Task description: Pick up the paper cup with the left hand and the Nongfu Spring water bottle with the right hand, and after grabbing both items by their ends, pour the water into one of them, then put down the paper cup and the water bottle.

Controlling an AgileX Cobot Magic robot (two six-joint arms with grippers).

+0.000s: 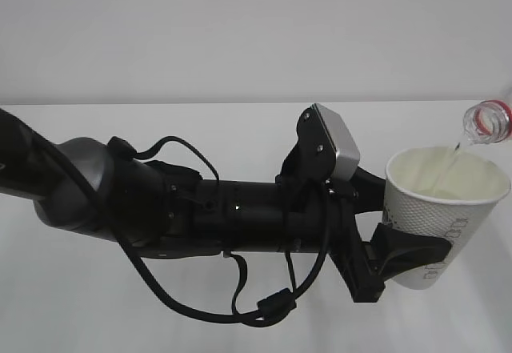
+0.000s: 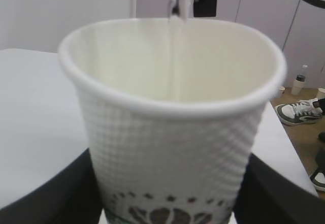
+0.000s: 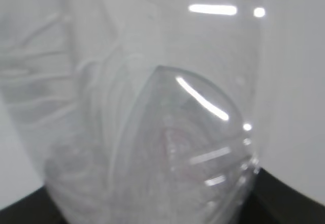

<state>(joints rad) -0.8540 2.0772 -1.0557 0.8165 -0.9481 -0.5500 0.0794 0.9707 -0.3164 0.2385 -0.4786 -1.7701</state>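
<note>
The left gripper (image 1: 400,261) is clamped on the lower half of the paper cup (image 1: 444,209), one black finger (image 1: 412,249) pressed against the dotted wall. The cup stands upright, held off the white table (image 1: 200,129) at the right side of the exterior view. In the left wrist view the cup (image 2: 172,153) fills the frame, its rolled rim slightly squeezed out of round, and dark finger pads (image 2: 45,193) flank its base on both sides.

The neck of the water bottle (image 1: 490,121), with its red ring, enters at the top right corner, tipped mouth-down just above the cup's far rim. A thin stream of water (image 1: 448,161) runs from the mouth into the cup; the same stream (image 2: 175,56) shows against the cream inner wall.

The right wrist view is filled by the clear bottle (image 3: 152,112), blurred, with black gripper parts (image 3: 284,198) at the lower corners against it. The right gripper holds the bottle; the point of contact is not clearly visible.

The left arm (image 1: 160,201), with grey camera box (image 1: 340,145) and loose cables (image 1: 200,305), stretches across from the left.
</note>
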